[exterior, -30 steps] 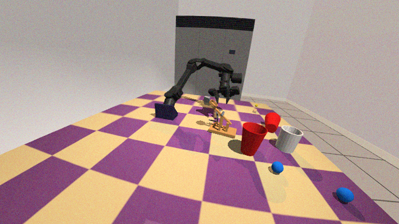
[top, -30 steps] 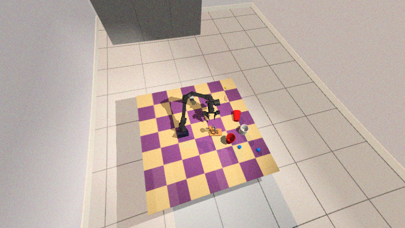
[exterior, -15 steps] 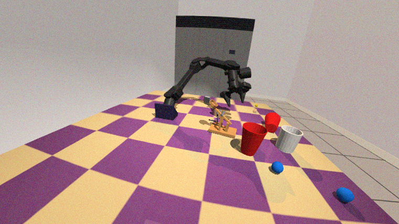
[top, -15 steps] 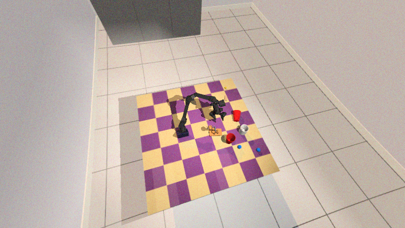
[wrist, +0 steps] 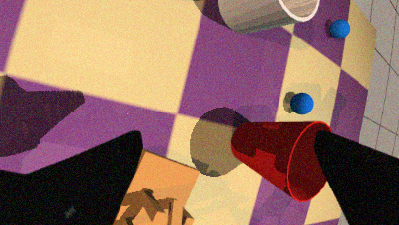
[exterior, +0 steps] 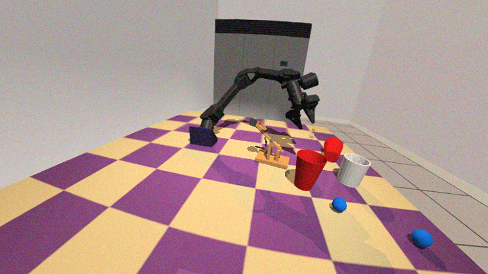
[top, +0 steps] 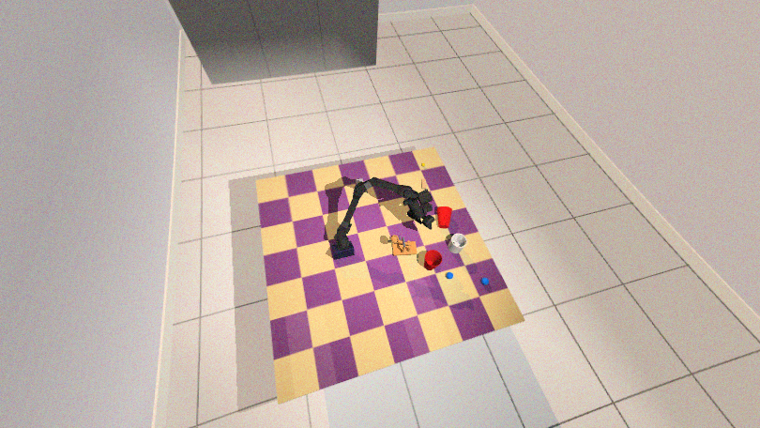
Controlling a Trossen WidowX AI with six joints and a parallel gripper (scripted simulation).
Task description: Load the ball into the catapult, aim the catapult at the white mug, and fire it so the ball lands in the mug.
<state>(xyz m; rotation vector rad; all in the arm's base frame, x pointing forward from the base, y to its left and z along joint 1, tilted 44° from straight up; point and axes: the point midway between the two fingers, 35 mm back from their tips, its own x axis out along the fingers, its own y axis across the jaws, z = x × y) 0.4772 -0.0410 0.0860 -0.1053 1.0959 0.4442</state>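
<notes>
The wooden catapult (top: 405, 250) (exterior: 273, 161) (wrist: 160, 170) stands on the checkered mat with its throwing arm tilted, the cup end raised. I cannot tell whether its cup holds anything. The white mug (top: 456, 243) (exterior: 350, 172) (wrist: 249, 16) stands upright beyond the catapult; its bottom inside is not visible. Two blue balls (top: 448, 275) (exterior: 339, 204) (wrist: 302, 104) lie apart on the mat; a tiny yellow ball (top: 422, 164) (exterior: 313, 128) shows at the far corner. Which one is the task's ball is unclear. My gripper (top: 431, 223) (exterior: 306, 125) is open and empty, raised above the mat beyond the catapult.
A red cup (top: 433, 259) (exterior: 307, 172) (wrist: 269, 155) stands between the catapult and the nearer blue ball. Another red cup (top: 444, 217) (exterior: 333, 149) is close to my gripper, beside the white mug. A small grey block (exterior: 253, 121) shows behind the catapult.
</notes>
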